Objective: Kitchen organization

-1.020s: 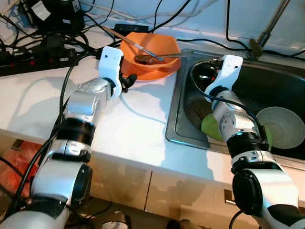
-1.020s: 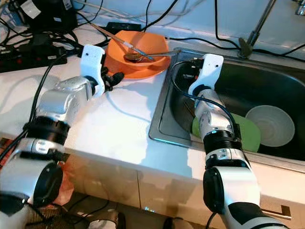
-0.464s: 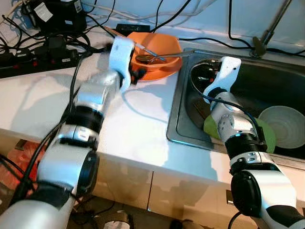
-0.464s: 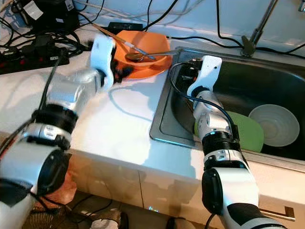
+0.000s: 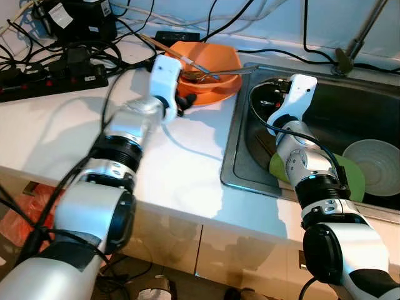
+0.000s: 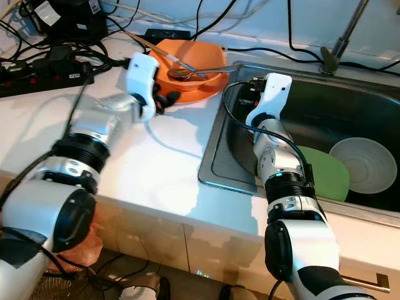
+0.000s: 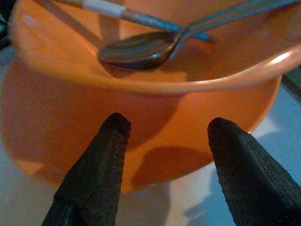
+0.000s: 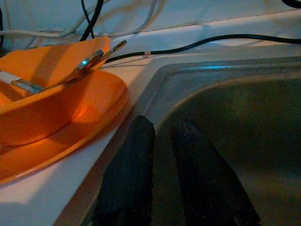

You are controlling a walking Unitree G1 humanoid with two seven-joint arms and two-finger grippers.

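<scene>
1. Fingers of the left gripper [image 7: 162, 141] stand wide apart, holding nothing, their tips just short of the near wall of the orange bowl [image 7: 141, 99]
2. Bowl sits upright on an orange plate on the white counter [image 5: 181, 169], just beside the sink's [image 5: 232, 156] back left corner
3. Spoon [image 7: 141, 47] lies in the bowl, its dark scoop low in the hollow and its handle running up over the rim on the sink side, so its long axis points toward the sink
4. Chopsticks [image 5: 164, 50] cross the bowl the other way, sticking out over the back left rim; one carries a white band, no writing legible
5. Right gripper [image 8: 162, 155] hangs inside the sink near its back left corner, fingers nearly together around nothing
6. Green plate [image 5: 350, 178] and pale bowl [image 5: 375, 165] lie on the sink floor, touching
7. Black cables [image 5: 69, 59] and a power strip crowd the counter's back left
</scene>
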